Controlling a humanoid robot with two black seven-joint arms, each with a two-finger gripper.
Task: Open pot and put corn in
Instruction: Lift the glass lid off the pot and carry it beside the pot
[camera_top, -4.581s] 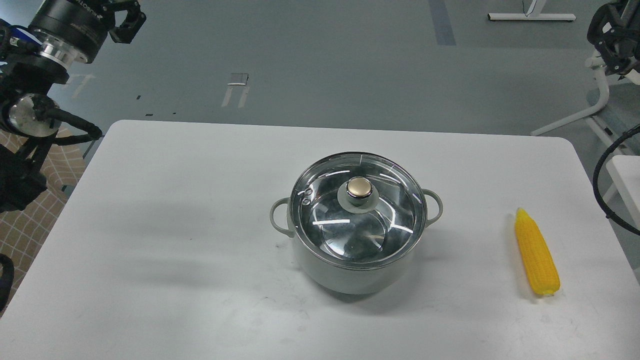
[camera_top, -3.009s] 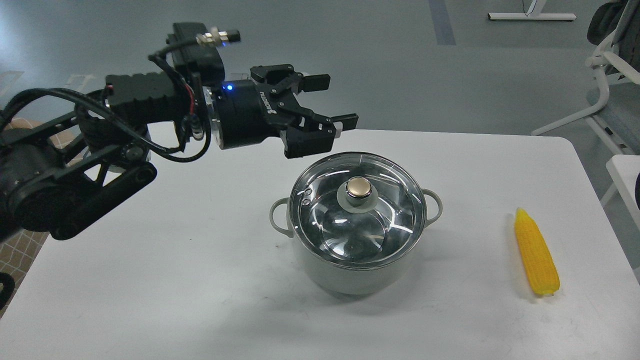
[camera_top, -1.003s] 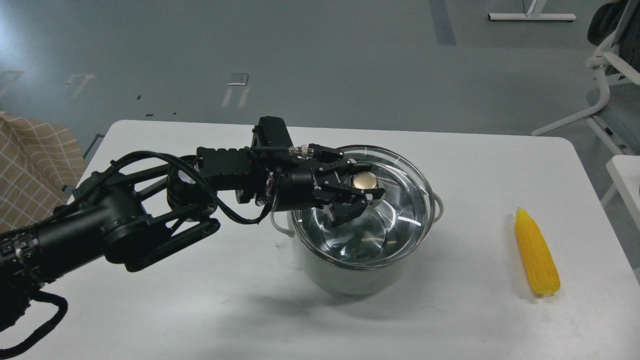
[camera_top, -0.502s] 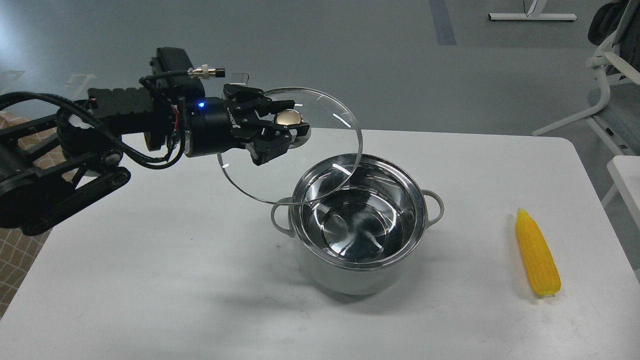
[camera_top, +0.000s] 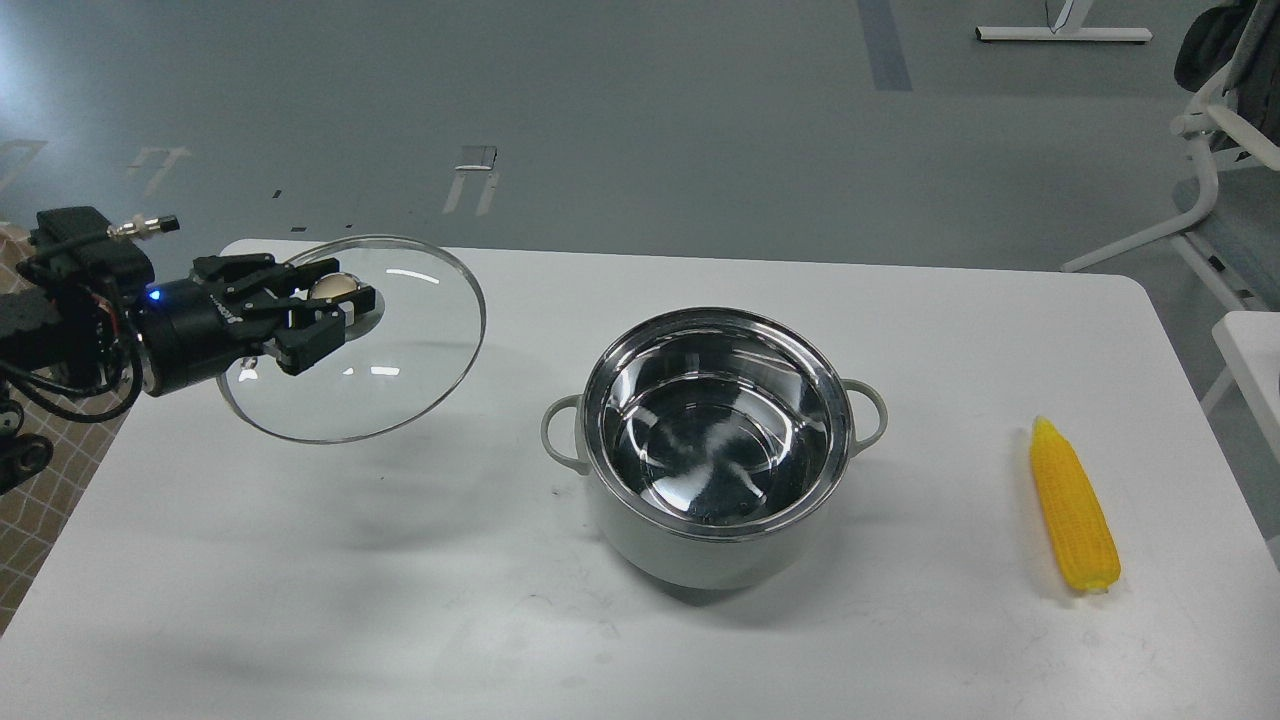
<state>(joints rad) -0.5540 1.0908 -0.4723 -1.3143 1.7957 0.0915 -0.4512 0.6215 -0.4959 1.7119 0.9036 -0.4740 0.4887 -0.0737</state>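
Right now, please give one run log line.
left gripper: holds lid | pot: open, empty | corn: on table

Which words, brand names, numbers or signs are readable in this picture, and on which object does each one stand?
No text can be read here.
left gripper: small pale lettering on its black body, too small and blurred to read.
pot, glass lid, corn, table: no lettering visible.
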